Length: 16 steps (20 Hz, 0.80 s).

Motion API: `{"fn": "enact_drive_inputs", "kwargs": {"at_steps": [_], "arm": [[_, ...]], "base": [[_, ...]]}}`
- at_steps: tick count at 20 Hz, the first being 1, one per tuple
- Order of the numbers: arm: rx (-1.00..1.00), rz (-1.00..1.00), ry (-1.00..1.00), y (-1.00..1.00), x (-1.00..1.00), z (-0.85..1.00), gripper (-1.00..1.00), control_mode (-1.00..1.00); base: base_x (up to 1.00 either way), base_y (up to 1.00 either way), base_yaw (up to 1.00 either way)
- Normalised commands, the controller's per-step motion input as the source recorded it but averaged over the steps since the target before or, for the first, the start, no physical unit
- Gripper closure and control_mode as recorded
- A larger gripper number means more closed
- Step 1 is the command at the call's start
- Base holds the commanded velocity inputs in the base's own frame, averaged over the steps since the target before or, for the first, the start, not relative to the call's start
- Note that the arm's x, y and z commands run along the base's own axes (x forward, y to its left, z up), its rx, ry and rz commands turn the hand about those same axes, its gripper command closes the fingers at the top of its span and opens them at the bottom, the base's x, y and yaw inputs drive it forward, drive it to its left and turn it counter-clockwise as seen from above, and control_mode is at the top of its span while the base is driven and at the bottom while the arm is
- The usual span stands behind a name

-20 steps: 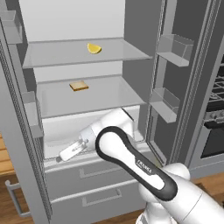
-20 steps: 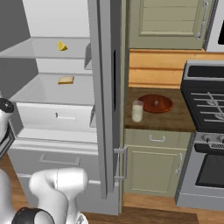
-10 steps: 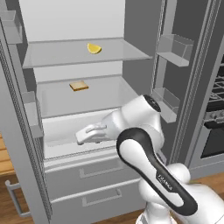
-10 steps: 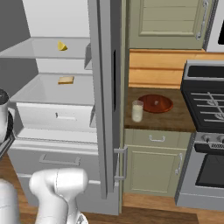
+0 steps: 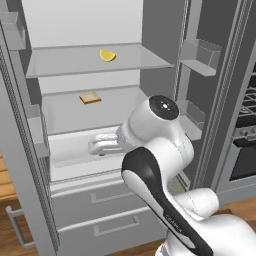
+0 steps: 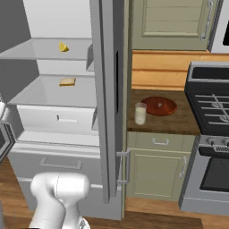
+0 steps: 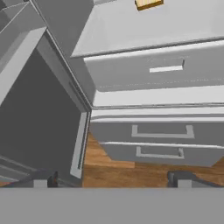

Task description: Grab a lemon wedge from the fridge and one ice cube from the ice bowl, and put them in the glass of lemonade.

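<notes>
The fridge (image 5: pixel 165 30) stands open, and the lemon wedge (image 5: pixel 107 55) lies on its upper shelf, also seen as the lemon wedge (image 6: pixel 63 47) in the right base view. My gripper (image 5: pixel 96 147) hovers well below it, in front of the pale inner drawer, pointing left and down. In the hand view my gripper (image 7: pixel 113 179) is open, fingertips (image 7: pixel 43 179) wide apart with nothing between them. The glass of lemonade (image 6: pixel 140 113) stands on the wooden counter beside the dark reddish-brown ice bowl (image 6: pixel 158 106); I cannot make out ice in it.
A flat tan slice (image 5: pixel 90 98) lies on the middle shelf. The fridge's right door (image 6: pixel 107 89) stands open between the shelves and the counter (image 6: pixel 179 123). A stove (image 6: pixel 210 103) sits at the far right. Two grey outer drawers (image 7: pixel 159 135) are below, over the wood floor (image 7: pixel 127 173).
The hand has risen and shifted right in front of the inner drawer while the elbow swung down. The jaws stayed open. The things in the fridge and on the counter have not moved.
</notes>
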Motion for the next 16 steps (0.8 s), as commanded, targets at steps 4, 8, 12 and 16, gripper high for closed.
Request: {"fn": "enact_drive_inputs", "kwargs": {"at_steps": [4,8,12,16], "arm": [[-0.26,-0.02,0.00,-0.31,0.49,0.28,-1.00,-1.00],[-0.12,0.00,-0.04,-0.33,0.43,0.33,-1.00,-1.00],[0.06,0.00,-0.27,-0.29,-0.70,0.17,-1.00,-1.00],[0.07,-0.04,-0.20,-0.91,-0.47,0.13,-1.00,-1.00]], "base": [[0.00,0.00,0.00],[0.00,0.00,0.00],[0.00,0.00,0.00],[0.00,0.00,0.00]]}}
